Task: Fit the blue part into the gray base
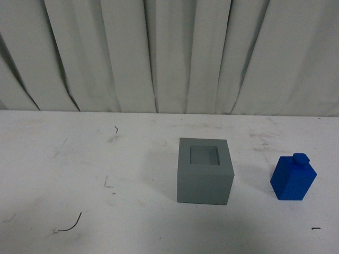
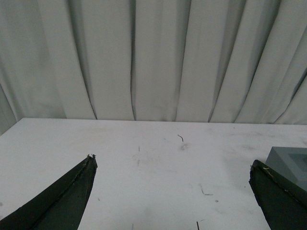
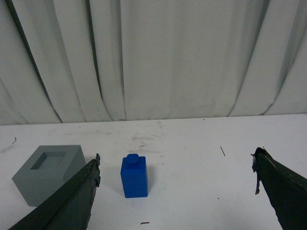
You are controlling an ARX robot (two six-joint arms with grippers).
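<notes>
So far: nothing inserted; blue part (image 1: 293, 179) stands upright on the table (image 1: 79, 159), right of the gray base (image 1: 205, 177), apart from it.
Recess (image 1: 205, 155): seemingly empty.
Left gripper (image 2: 172, 163): spread, holding nothing.
Right gripper (image 3: 176, 158): spread, blue part ahead.
Left to do: grasp, lift, insert.

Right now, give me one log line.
left hand open, empty | right hand open, empty | blue part upright, right of gray base | not inserted

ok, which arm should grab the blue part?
Right. The blue part stands right of the gray base, and the open right pincer faces it; the left pincer views only the base's edge.
</notes>
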